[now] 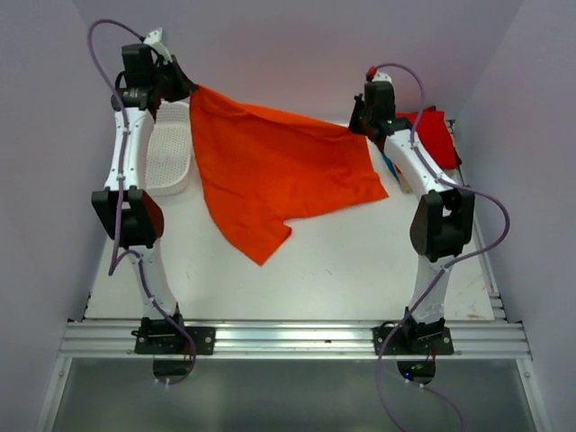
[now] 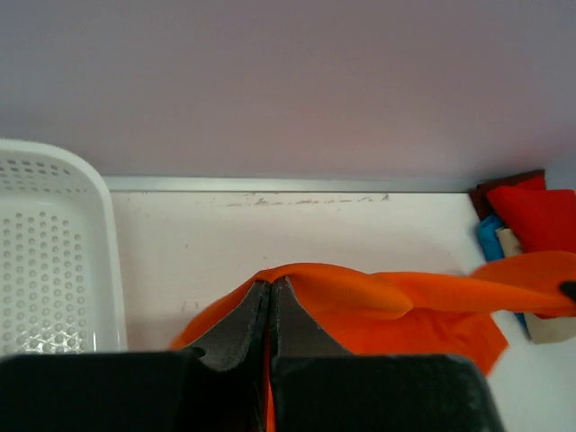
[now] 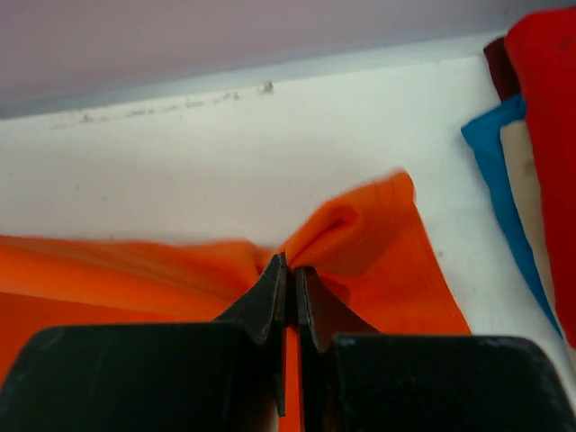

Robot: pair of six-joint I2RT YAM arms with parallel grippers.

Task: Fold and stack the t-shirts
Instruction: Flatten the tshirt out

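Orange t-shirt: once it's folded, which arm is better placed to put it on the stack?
Right, probably: the folded stack lies at the far right, beside the right fingers gripping the orange t-shirt; the left fingers hold its other end near the basket.

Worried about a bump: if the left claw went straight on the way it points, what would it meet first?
Apart from the orange shirt it pinches, the left claw faces bare table, then the back wall, though depth is unclear. The basket sits off to one side.
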